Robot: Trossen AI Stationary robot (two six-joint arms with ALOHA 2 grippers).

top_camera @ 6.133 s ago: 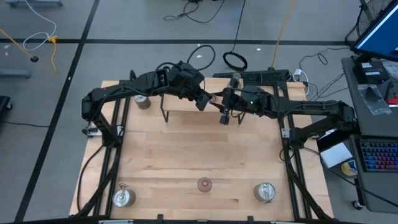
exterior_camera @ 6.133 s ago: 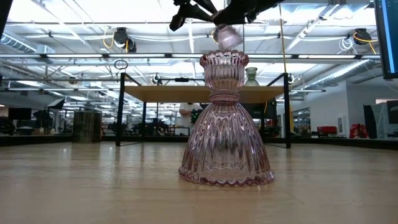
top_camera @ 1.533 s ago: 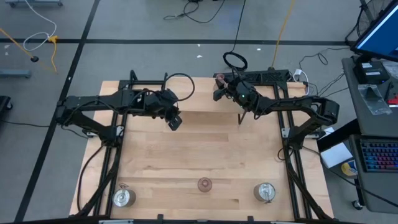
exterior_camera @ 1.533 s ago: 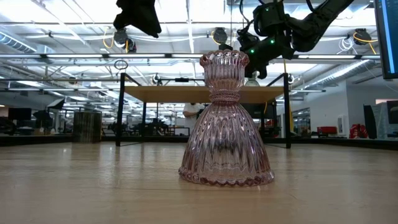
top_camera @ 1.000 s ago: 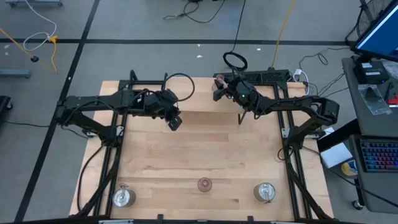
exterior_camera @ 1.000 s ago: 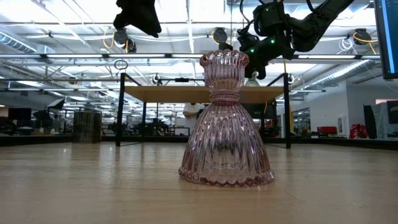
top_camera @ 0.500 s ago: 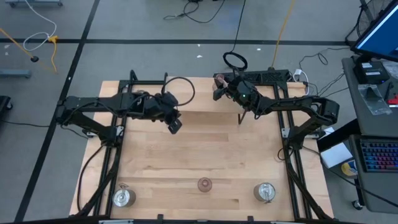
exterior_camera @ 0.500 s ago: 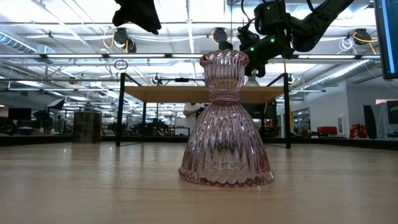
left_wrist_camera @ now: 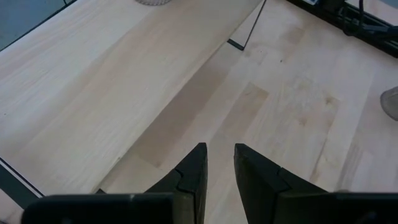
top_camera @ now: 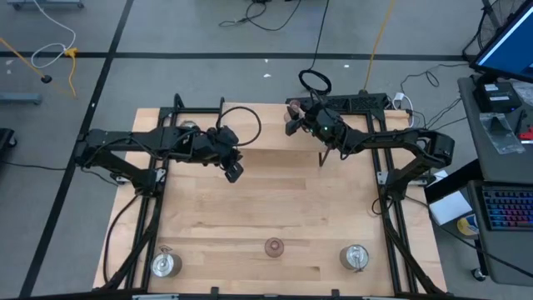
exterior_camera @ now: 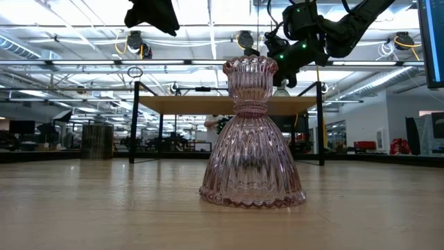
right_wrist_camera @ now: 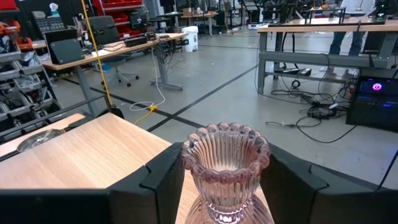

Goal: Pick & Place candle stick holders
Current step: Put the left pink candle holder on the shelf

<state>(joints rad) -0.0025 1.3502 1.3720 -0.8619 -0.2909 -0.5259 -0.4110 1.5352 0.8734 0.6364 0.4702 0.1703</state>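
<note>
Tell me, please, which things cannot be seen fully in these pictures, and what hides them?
- Right wrist view: the base of the rear pink holder is cut off by the bottom edge.
- Left wrist view: a holder is cut off by the top edge, so its kind is unclear.
- Low view: the front pink holder hides the table behind it.
- High view: the two silver holders are too small for detail.

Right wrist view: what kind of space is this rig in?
Probably an open robotics lab or workshop: a bare concrete floor with black tape lines, rows of workbenches carrying equipment, and loose cables trailing across the floor.
</note>
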